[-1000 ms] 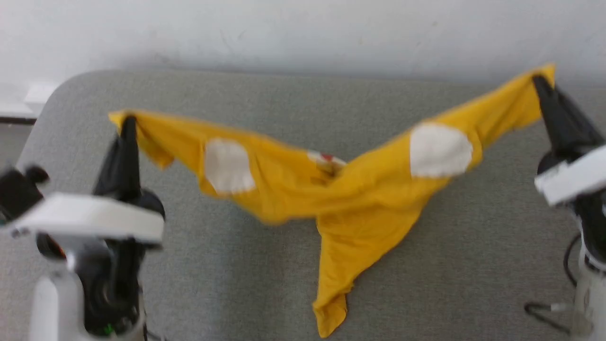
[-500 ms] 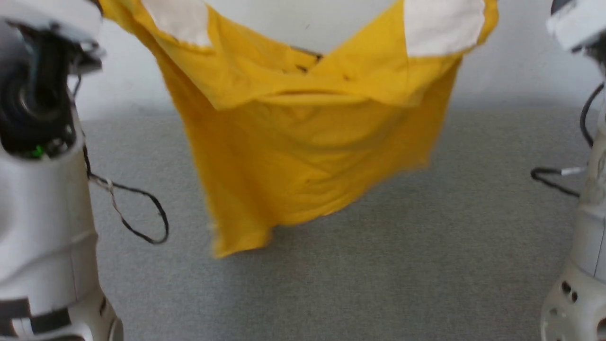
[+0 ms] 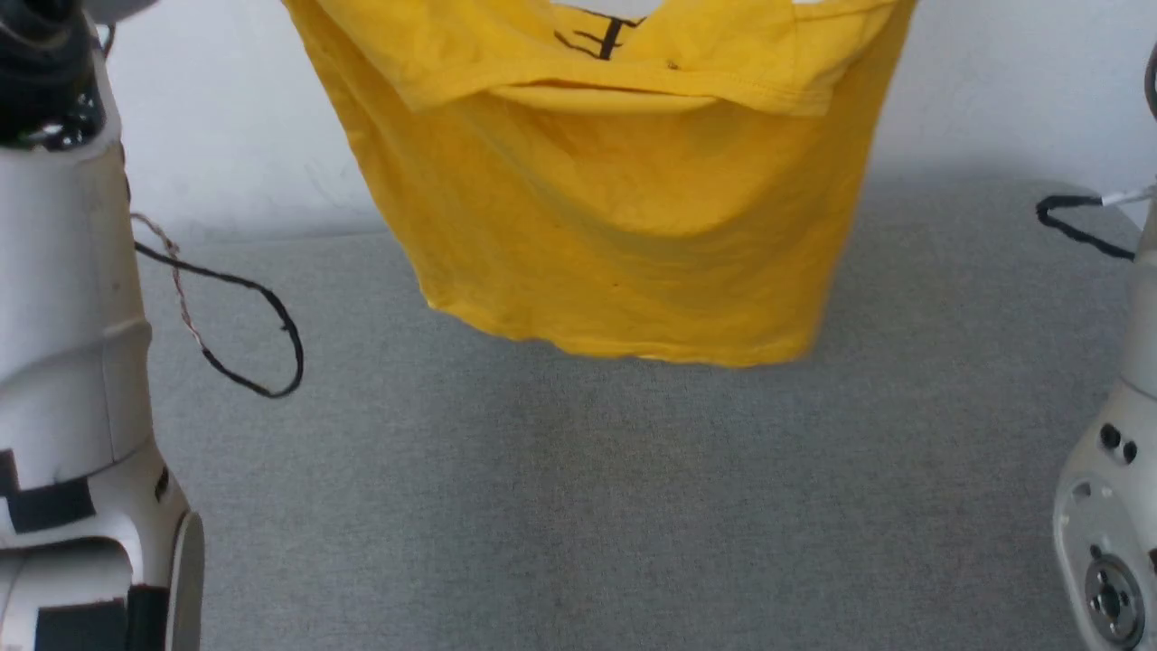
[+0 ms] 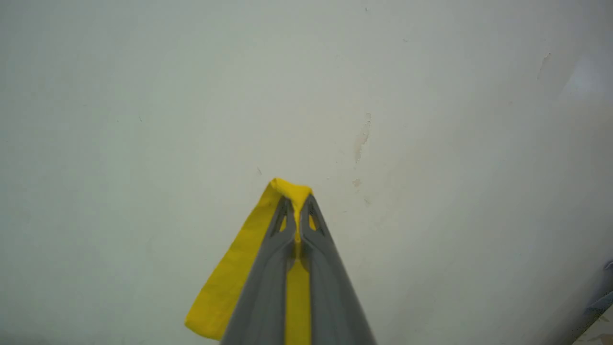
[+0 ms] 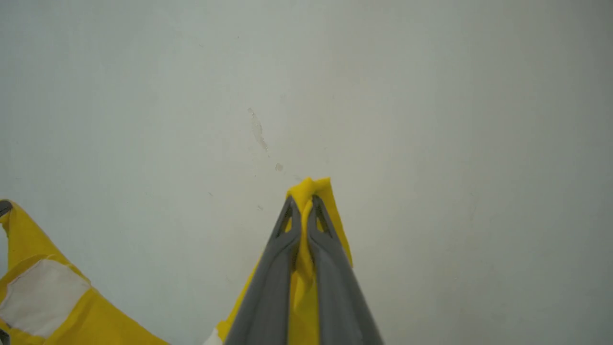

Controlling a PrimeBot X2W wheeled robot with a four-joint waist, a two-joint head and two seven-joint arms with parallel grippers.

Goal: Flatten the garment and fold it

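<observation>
- garment (image 3: 615, 226): airborne, hangs at 12 o'clock in head view. The top runs out of frame and the bottom hem is clear of the grey counter (image 3: 633, 506), not touching.
- A front flap is folded down across the upper part, with black line marks (image 3: 601, 36) at the top edge.
- left gripper (image 4: 298, 201): pinched tight on a yellow edge of the garment. Cloth pokes out past the tips and a strip trails toward 7 o'clock in the left wrist view, white wall (image 4: 191, 96) behind.
- right gripper (image 5: 303, 200): also clamped on yellow cloth, a bunch sticking out at the tips. More of the garment with a white patch (image 5: 38, 297) sits at 8 o'clock in the right wrist view.
- Head view: left forearm (image 3: 72, 316) at 9 o'clock with a black cable loop (image 3: 262, 307) beside it, right forearm (image 3: 1112, 506) at 4 o'clock.
- Fabric is wrinkled, hem roughly level.
</observation>
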